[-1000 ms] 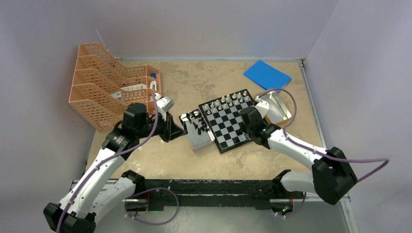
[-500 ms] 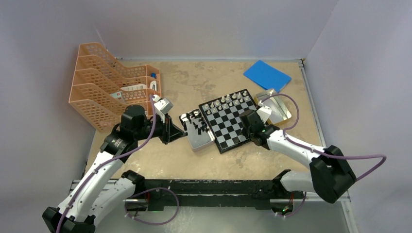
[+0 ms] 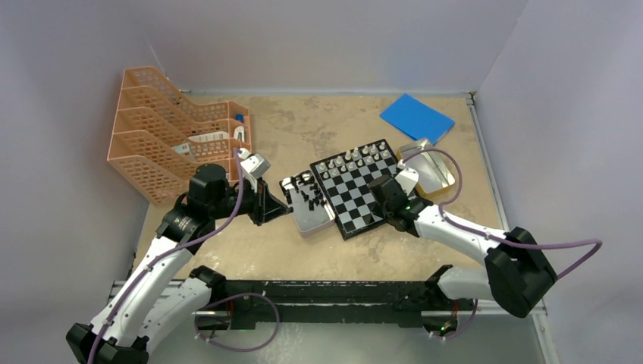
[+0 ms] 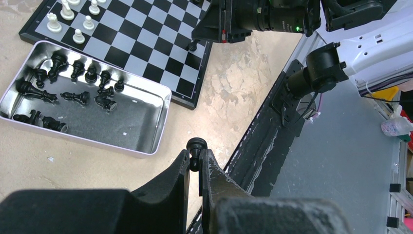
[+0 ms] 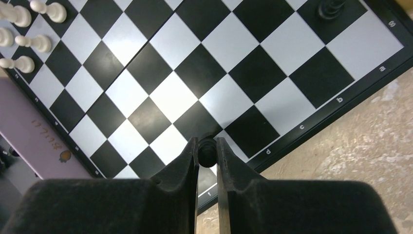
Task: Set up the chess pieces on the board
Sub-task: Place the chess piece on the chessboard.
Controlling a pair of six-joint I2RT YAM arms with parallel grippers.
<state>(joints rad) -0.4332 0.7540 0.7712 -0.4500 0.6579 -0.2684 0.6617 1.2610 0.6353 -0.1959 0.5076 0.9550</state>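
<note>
Gripping a black piece [image 5: 207,150] upright, the right gripper [image 5: 207,146] hangs directly over the board [image 5: 258,73], at its near edge row. The left gripper [image 4: 194,165], farther off beside the tin [image 4: 136,124], pinches a black pawn [image 4: 196,145].

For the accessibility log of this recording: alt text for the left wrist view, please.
The left pincer pinches a small black chess piece. Beyond lies a silver rectangular metal tin holding more black pieces, beside the black-and-white checkered board.
</note>
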